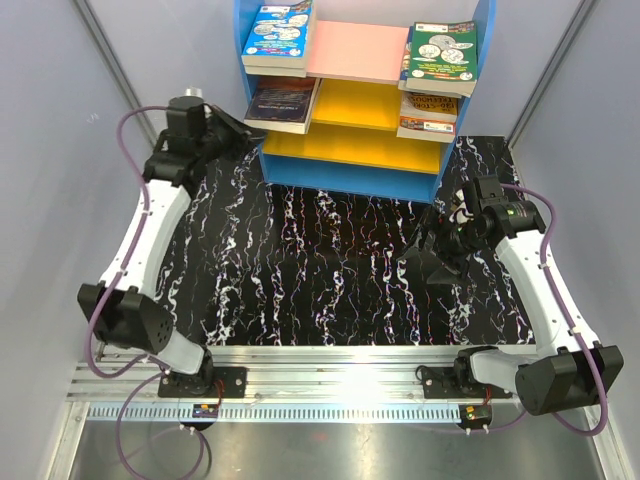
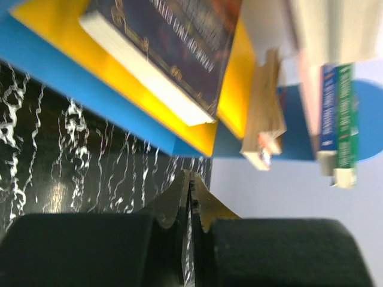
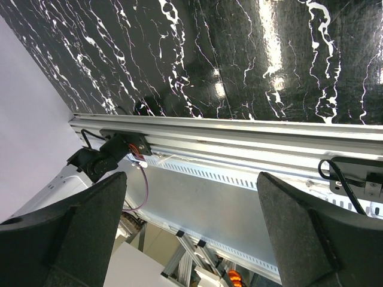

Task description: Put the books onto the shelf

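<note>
At the far edge of the desk [image 1: 330, 280], the shelf [image 1: 355, 52] is standing with the books [image 1: 268, 45] lying flat on its boards. A blue stack [image 1: 280, 28] is resting at the left end of the pink top board and a green stack [image 1: 440, 55] at its right end. A dark book [image 1: 282, 103] is lying at the left end of the yellow board below, overhanging its front edge, and an orange book [image 1: 428, 115] is lying at that board's right end. The left arm [image 1: 150, 215] is hanging by the shelf's left front corner, just below the dark book, its jaws pressing together with nothing between them. The right arm [image 1: 530, 260] is hovering over the right side of the desk, well apart from the shelf, its jaws gaping wide and holding nothing.
</note>
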Controlling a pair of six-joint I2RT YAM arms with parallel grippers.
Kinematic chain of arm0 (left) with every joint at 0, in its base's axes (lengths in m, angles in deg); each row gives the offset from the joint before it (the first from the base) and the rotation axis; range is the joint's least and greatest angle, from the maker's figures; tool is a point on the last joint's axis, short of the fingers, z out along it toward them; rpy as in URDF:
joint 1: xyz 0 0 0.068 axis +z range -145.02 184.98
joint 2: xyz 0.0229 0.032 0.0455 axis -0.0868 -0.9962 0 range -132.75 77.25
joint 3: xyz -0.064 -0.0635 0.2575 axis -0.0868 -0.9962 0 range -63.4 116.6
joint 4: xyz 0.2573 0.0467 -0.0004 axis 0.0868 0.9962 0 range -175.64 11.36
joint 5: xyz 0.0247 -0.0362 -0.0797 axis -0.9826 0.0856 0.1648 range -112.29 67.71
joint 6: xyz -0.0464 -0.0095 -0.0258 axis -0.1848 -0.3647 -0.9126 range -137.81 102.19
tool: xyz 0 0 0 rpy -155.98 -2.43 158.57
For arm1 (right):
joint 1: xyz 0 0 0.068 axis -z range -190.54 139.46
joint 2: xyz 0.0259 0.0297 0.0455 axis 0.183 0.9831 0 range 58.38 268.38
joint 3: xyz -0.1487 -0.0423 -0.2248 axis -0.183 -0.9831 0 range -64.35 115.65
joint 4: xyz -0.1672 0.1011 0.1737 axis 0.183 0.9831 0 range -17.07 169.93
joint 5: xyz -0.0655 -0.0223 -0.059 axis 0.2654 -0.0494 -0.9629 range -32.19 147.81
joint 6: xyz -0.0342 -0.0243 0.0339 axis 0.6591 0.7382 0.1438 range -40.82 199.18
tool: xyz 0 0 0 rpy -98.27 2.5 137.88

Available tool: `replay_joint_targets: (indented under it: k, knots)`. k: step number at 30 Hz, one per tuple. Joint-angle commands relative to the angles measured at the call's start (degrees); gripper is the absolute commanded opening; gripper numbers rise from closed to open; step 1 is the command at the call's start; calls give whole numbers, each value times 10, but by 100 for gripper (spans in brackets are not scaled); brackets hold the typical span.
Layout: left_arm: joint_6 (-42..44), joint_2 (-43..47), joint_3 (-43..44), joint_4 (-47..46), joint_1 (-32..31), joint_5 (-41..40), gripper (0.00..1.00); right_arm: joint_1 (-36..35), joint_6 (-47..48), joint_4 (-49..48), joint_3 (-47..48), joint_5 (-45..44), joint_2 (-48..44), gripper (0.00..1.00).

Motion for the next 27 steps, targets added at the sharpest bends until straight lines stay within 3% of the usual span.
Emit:
replay_joint_targets:
  k: [1,11,19,27]
  knots:
    - [14,-37,13,-20,-24,-3,5,2,7,-9,1,4,-6,97]
    - [2,-126,99,-13,-34,-27,2,3,14,12,20,-23,-5,97]
    - [-6,-227,233,18,-33,-30,2,4,14,8,30,-34,15,97]
    - [-14,-280,275,8,-30,-20,2,8,17,5,43,-40,39,97]
